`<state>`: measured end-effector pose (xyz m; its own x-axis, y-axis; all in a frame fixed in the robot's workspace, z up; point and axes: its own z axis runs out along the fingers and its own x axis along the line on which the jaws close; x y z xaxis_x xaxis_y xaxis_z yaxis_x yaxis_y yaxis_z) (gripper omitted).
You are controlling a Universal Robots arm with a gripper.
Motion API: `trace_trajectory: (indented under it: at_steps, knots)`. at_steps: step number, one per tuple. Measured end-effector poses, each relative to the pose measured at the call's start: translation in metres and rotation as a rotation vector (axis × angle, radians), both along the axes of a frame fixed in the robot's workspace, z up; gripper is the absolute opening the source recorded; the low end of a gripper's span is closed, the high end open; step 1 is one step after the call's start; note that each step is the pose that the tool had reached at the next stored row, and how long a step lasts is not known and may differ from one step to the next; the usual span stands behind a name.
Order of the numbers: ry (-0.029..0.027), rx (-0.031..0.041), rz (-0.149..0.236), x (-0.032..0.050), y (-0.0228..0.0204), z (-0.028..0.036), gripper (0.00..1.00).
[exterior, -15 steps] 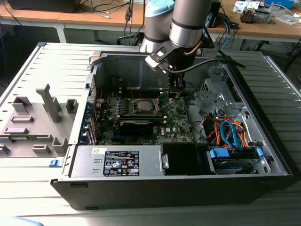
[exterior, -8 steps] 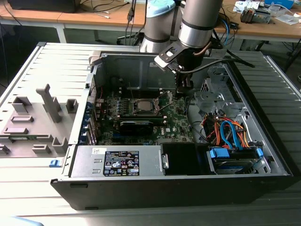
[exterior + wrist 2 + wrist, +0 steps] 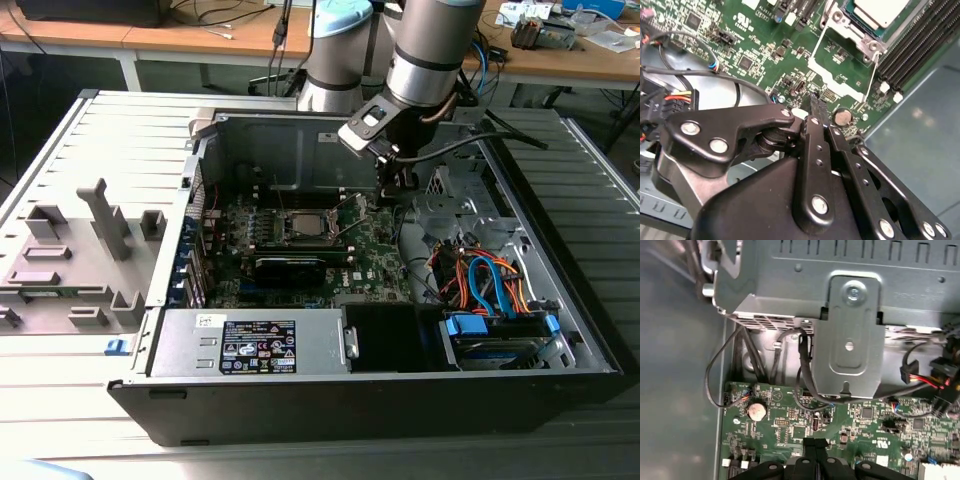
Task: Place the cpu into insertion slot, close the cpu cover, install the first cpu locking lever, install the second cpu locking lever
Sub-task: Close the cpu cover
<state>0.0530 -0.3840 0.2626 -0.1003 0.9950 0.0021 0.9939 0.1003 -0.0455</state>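
The cpu [image 3: 875,11], a flat pale silvery square, lies in the insertion slot [image 3: 305,226], whose metal rim [image 3: 871,46] with its screws shows in the second wrist view. Beside the slot the cpu cover [image 3: 816,64], a thin silvery frame, looks swung open towards my gripper. A thin wire locking lever [image 3: 871,70] stands up along it. My gripper [image 3: 393,190] hangs just above the green motherboard [image 3: 755,45], to the exterior view's right of the slot. Its black fingers are shut together with nothing between them [image 3: 815,104] [image 3: 815,442].
The open computer case [image 3: 560,300] walls in the board. A grey metal bracket [image 3: 850,340] and loose cables [image 3: 715,370] stand close beyond the gripper. A coin battery [image 3: 756,410] sits near the fingertips. Memory slots [image 3: 920,35] flank the socket, and coloured drive cables [image 3: 480,275] lie to the exterior view's right.
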Motion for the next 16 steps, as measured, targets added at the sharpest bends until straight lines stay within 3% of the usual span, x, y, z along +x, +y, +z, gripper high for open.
trace_trajectory:
  at_steps: [6, 16]
  knots:
    - [0.0005, 0.0006, 0.001, -0.0007, 0.0039, -0.0095, 0.11]
    - [0.0005, 0.0037, 0.001, -0.0136, 0.0039, -0.0114, 0.11]
